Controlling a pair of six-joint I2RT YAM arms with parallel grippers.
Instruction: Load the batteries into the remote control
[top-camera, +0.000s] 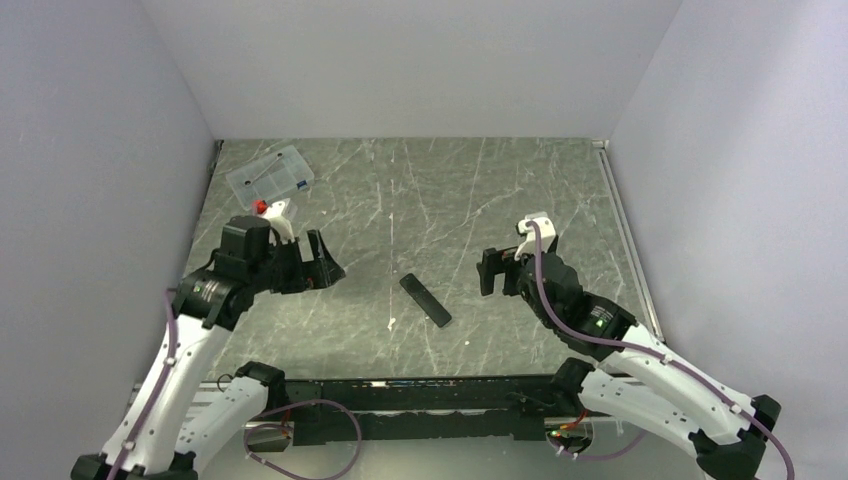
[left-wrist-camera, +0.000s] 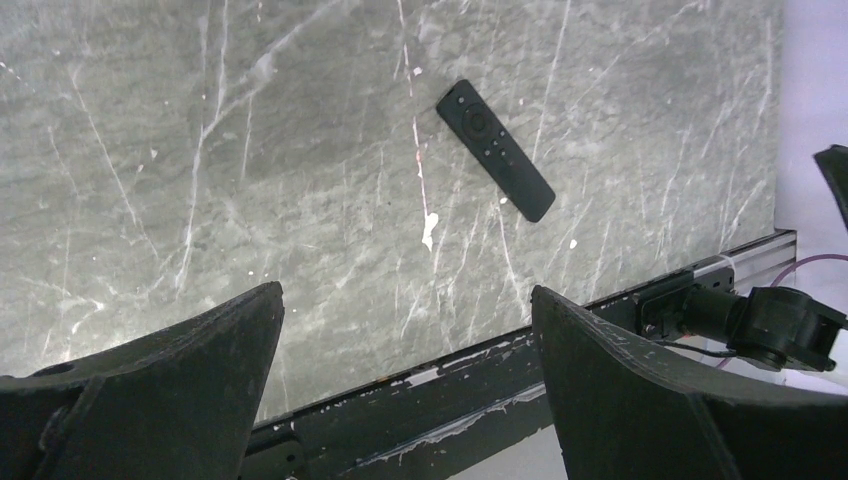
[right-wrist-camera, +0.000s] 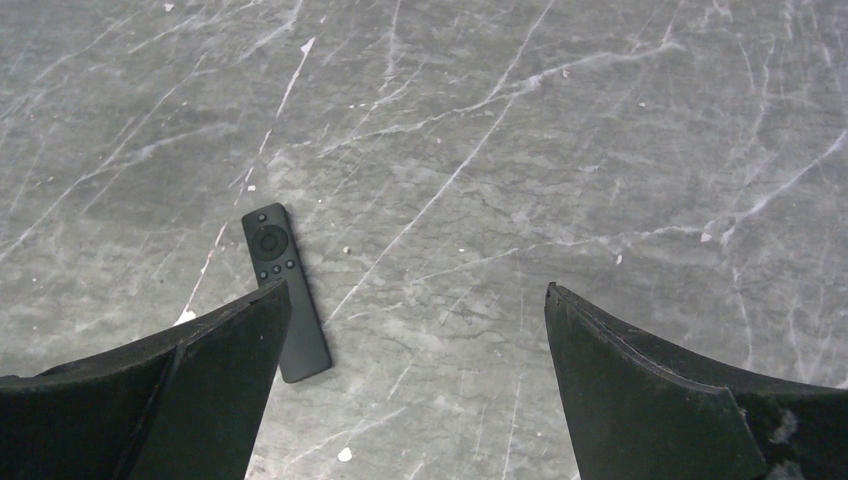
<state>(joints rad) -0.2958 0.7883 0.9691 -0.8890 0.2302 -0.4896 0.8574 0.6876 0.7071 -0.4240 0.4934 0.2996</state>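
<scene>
Two wide-open, empty: your left end effector (top-camera: 325, 265) and right end effector (top-camera: 490, 272) flank remote control (top-camera: 425, 300), buttons-up on desk (top-camera: 500, 190) between them, so either likely reaches; batteries unseen.

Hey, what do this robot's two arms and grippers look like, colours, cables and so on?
The left arm and right arm have white shells with black joints, each trailed by a purple cable. The left gripper and right gripper have broad, tapered matte-black fingers. A red cap marks the left wrist.

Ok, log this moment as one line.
left gripper: open, empty | right gripper: open, empty | remote control: buttons up, untouched, between arms | batteries: not made out
</scene>
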